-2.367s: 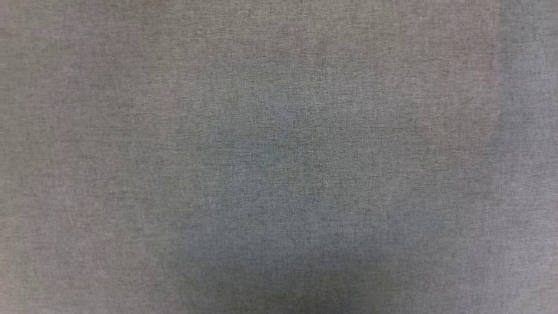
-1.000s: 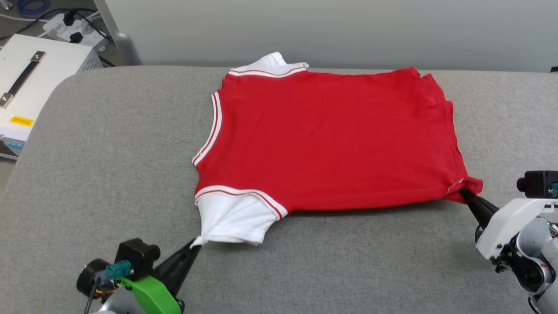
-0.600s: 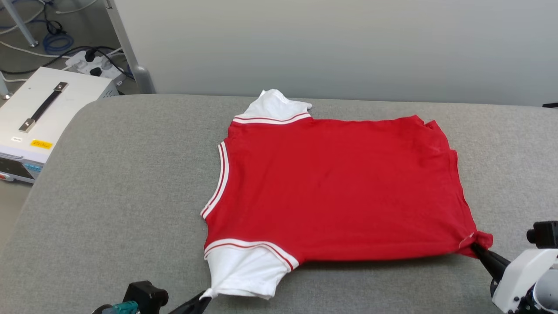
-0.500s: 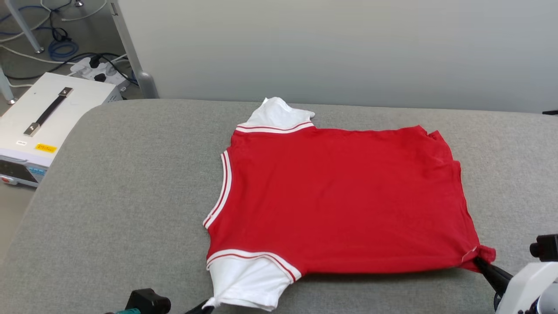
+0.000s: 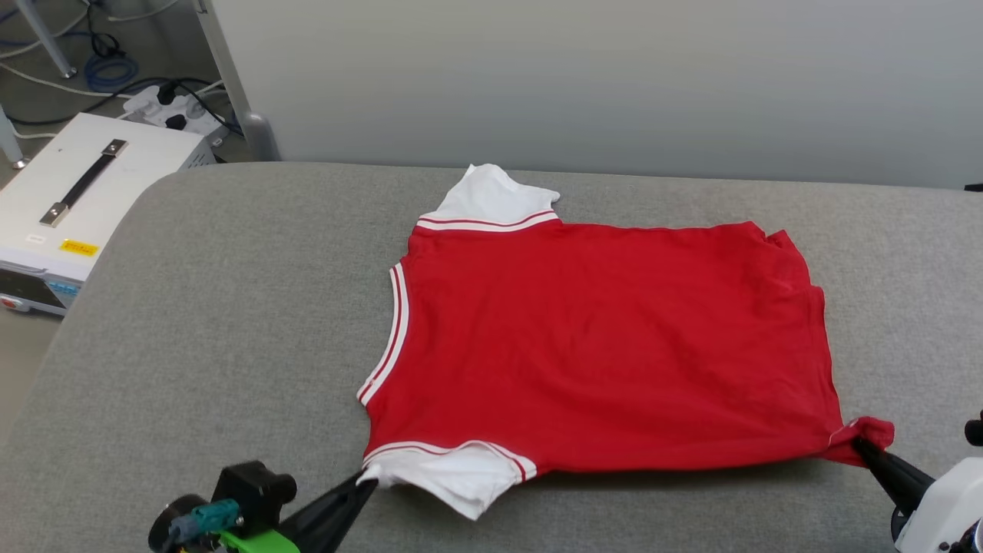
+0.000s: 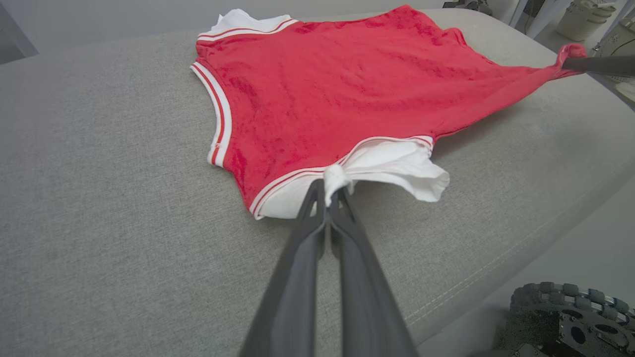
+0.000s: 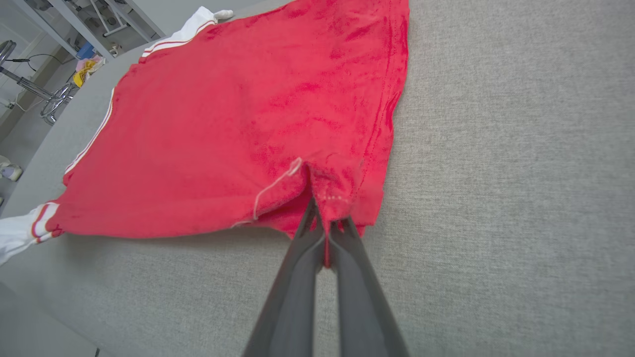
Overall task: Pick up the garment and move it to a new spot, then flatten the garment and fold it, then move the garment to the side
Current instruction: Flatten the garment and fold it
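The garment [image 5: 599,346], a red jersey with white sleeves and red-white striped trim, lies spread with its plain side up on the grey padded table [image 5: 215,322]. My left gripper [image 5: 367,482] is shut on the tip of the near white sleeve [image 6: 392,166], as the left wrist view shows at the gripper [image 6: 328,191]. My right gripper [image 5: 862,444] is shut on the garment's near right hem corner, which bunches around the gripper [image 7: 322,220] in the right wrist view. The hem corner is lifted a little off the table. The far white sleeve [image 5: 488,196] lies flat.
A white equipment box [image 5: 84,192] with a handle stands on the floor to the left. A power strip and cables [image 5: 169,107] lie behind it. A pale wall [image 5: 599,84] runs behind the table. The table's near edge [image 6: 496,277] drops to the floor.
The head camera has tilted up and then slightly back down, shifting the whole picture. Both grippers keep their hold; the near white sleeve is now drawn in and crumpled toward the left gripper.
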Controlling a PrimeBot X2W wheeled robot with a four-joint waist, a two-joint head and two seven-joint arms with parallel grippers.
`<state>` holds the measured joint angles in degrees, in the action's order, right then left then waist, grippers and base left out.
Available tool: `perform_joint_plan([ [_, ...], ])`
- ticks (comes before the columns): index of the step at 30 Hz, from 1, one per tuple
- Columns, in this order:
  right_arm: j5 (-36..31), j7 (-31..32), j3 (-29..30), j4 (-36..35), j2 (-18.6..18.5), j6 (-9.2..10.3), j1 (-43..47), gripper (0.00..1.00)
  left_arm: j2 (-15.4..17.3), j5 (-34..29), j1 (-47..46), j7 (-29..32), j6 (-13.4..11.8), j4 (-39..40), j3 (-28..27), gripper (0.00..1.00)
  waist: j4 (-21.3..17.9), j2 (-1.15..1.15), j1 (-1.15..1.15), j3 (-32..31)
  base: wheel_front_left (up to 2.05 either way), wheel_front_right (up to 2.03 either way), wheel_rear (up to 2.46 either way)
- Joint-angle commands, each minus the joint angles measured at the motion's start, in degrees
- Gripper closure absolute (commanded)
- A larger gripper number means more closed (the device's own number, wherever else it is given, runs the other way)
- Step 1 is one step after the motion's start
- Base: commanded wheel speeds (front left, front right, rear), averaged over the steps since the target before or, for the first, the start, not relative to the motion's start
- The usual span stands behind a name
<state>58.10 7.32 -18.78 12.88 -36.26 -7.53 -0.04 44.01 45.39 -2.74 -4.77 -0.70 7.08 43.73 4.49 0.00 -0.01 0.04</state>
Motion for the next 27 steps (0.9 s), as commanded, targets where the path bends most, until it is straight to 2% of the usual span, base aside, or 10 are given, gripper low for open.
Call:
perform_joint_plan([
  [1,-0.66,0.63,1.34,-1.0,0.59,0.04,-0.56,1.0,-0.48,-0.49,-2.58,-0.43,0.37,-0.47,-0.76,1.0,-0.5,0.0,0.01,1.79,0.0,0.0,0.0],
  [11,-4.99,6.66,6.22,-3.37,4.23,0.04,-5.85,1.0,-2.98,-1.54,-14.01,0.67,3.02,-6.81,-2.91,1.0,-1.36,0.0,0.01,7.75,0.0,0.0,0.0],
  [27,-13.52,12.11,9.04,3.46,10.02,0.04,-15.58,1.0,-7.78,-3.0,-26.96,1.86,7.19,-22.43,-0.25,1.0,-2.35,0.0,0.01,14.3,0.0,0.0,0.0],
])
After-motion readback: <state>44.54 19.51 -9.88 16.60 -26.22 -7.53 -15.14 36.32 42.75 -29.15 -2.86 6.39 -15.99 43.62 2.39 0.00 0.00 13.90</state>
